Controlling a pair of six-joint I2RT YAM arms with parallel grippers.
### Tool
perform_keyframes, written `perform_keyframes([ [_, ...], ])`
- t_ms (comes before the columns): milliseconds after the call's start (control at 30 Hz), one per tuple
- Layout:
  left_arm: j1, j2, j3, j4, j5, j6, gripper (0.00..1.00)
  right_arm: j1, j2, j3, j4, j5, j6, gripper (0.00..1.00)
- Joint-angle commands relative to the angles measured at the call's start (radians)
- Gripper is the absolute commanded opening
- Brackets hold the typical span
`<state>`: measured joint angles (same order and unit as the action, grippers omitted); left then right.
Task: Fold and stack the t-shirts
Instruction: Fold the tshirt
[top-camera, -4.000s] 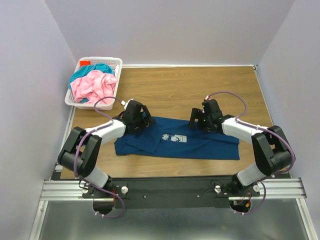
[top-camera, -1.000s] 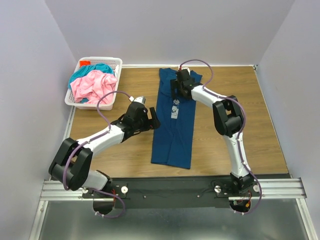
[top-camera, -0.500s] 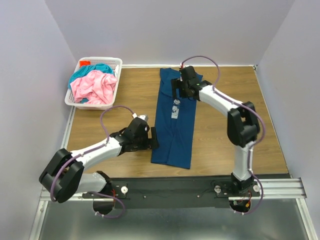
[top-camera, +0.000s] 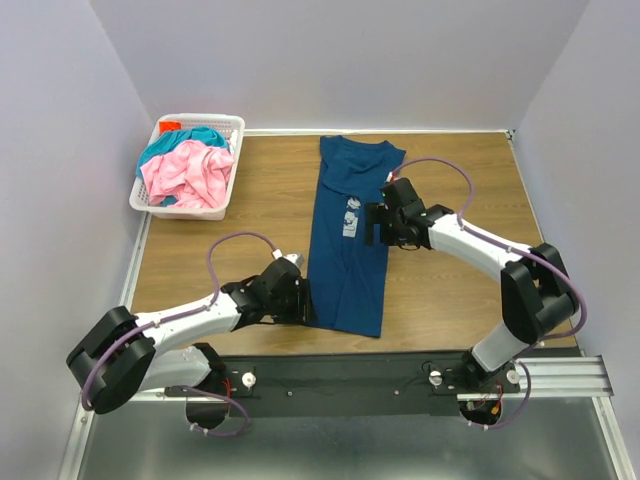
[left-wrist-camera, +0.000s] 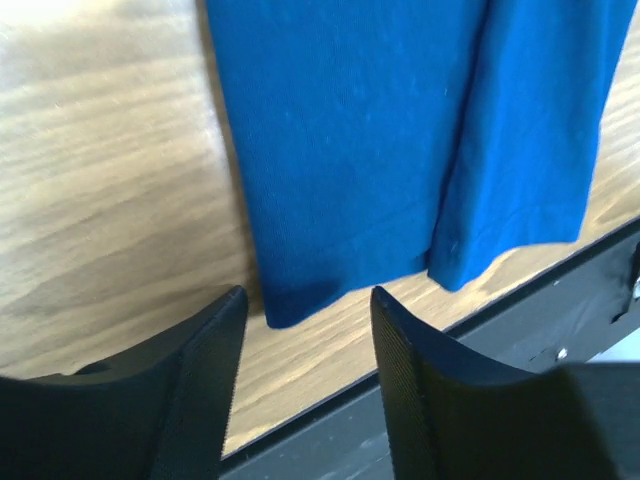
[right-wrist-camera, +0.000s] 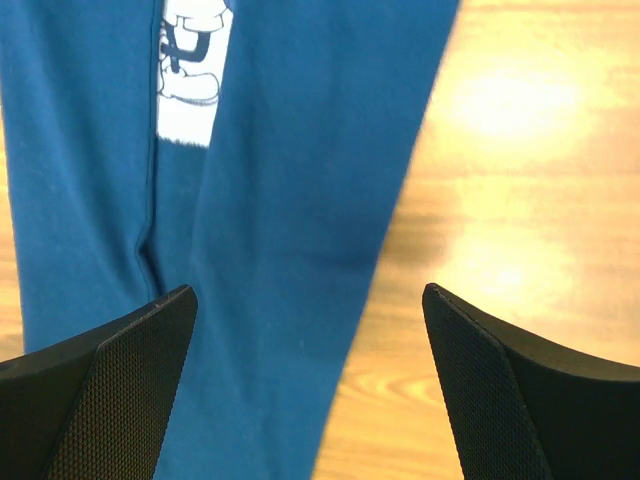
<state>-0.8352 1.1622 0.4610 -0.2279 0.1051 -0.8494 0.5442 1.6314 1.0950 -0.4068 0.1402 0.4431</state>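
The dark blue t-shirt (top-camera: 348, 255) lies long from near to far on the table (top-camera: 220, 250), its near left corner right between the half-open, empty fingers of the left gripper (top-camera: 303, 303), while the right gripper (top-camera: 376, 224) hangs wide open, empty, over its middle right edge.

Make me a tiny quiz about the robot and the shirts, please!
1. True or false: the dark blue t-shirt lies inside the white basket.
2. Pick one: the crumpled t-shirt at the near side of the basket is A) pink, B) yellow, C) black.
3. Fill the gap: on the right arm, the jaws stand wide ____ above the dark blue t-shirt.

Key: 1 false, it lies flat on the table. 2 A. 3 open.
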Motion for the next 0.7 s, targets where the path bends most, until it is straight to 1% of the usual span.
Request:
perform_keyframes([
  [0,-0.019,0.002,-0.022,-0.076,-0.013,-0.033,0.56,-0.001,-0.108,-0.049,0.002,-0.01,0.062,1.0],
  [33,-0.019,0.007,-0.021,-0.082,-0.027,-0.034,0.53,-0.001,-0.12,-0.058,0.003,-0.014,0.066,1.0],
  [133,-0.021,0.027,-0.012,-0.073,-0.047,-0.031,0.5,0.0,-0.168,-0.111,0.008,-0.039,0.075,1.0],
  [167,-0.021,0.037,-0.009,-0.068,-0.051,-0.04,0.46,0.002,-0.179,-0.128,0.01,-0.05,0.075,1.0],
  [200,-0.021,0.043,-0.01,-0.064,-0.056,-0.045,0.45,0.016,-0.191,-0.147,0.01,-0.065,0.071,1.0],
  [233,-0.021,0.053,-0.015,-0.054,-0.059,-0.046,0.4,0.028,-0.218,-0.191,0.008,-0.07,0.068,1.0],
  [300,-0.021,0.065,-0.013,-0.044,-0.07,-0.06,0.38,0.072,-0.254,-0.239,0.005,-0.105,0.071,1.0],
  [333,-0.021,0.071,-0.013,-0.042,-0.071,-0.06,0.35,0.089,-0.284,-0.26,0.005,-0.12,0.08,1.0],
  [367,-0.021,0.083,-0.007,-0.041,-0.074,-0.06,0.28,0.108,-0.301,-0.305,0.002,-0.128,0.095,1.0],
  [400,-0.019,0.09,-0.004,-0.039,-0.077,-0.059,0.26,0.143,-0.315,-0.326,0.002,-0.134,0.133,1.0],
  [433,-0.021,0.096,-0.002,-0.036,-0.077,-0.057,0.21,0.161,-0.326,-0.345,0.0,-0.161,0.153,1.0],
  [467,-0.021,0.112,0.001,-0.037,-0.079,-0.063,0.09,0.196,-0.337,-0.381,-0.007,-0.177,0.195,1.0],
  [500,-0.021,0.12,-0.001,-0.036,-0.076,-0.065,0.01,0.213,-0.337,-0.395,-0.012,-0.183,0.215,1.0],
  [567,-0.021,0.131,-0.001,-0.037,-0.064,-0.065,0.0,0.256,-0.334,-0.42,-0.038,-0.191,0.258,1.0],
  [600,-0.021,0.129,-0.007,-0.034,-0.058,-0.066,0.0,0.299,-0.326,-0.428,-0.047,-0.189,0.297,1.0],
  [667,-0.021,0.111,-0.018,-0.034,-0.05,-0.074,0.0,0.338,-0.317,-0.429,-0.072,-0.16,0.342,0.96],
])
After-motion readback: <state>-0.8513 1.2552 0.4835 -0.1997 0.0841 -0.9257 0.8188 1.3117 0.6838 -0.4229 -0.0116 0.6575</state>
